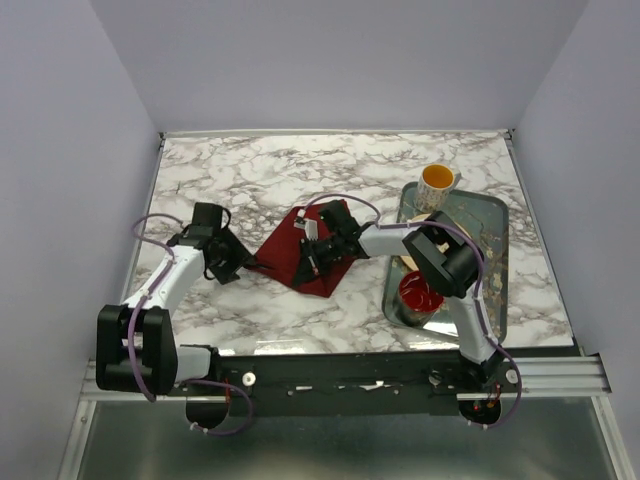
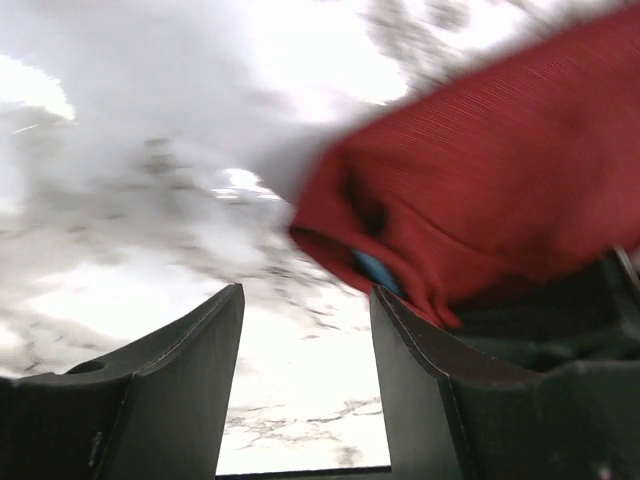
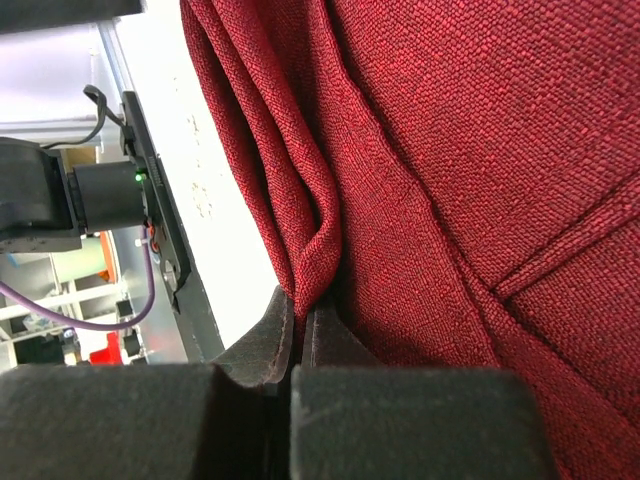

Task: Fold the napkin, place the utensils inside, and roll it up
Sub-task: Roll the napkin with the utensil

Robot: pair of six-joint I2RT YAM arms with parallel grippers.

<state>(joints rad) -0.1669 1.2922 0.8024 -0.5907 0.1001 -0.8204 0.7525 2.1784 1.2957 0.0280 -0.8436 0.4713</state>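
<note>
Napkin [image 1: 285, 242] lay folded over the blue fork [image 2: 378, 270], rolling apparently unfinished; right gripper [image 3: 298, 330] pinched a fold, left gripper [image 2: 306, 295] spread.

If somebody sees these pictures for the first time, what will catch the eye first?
The dark red napkin in the middle of the marble table stands out first, with the right hand shut on a fold of it. At its end near the open left hand, a bit of blue fork peeks out.
</note>
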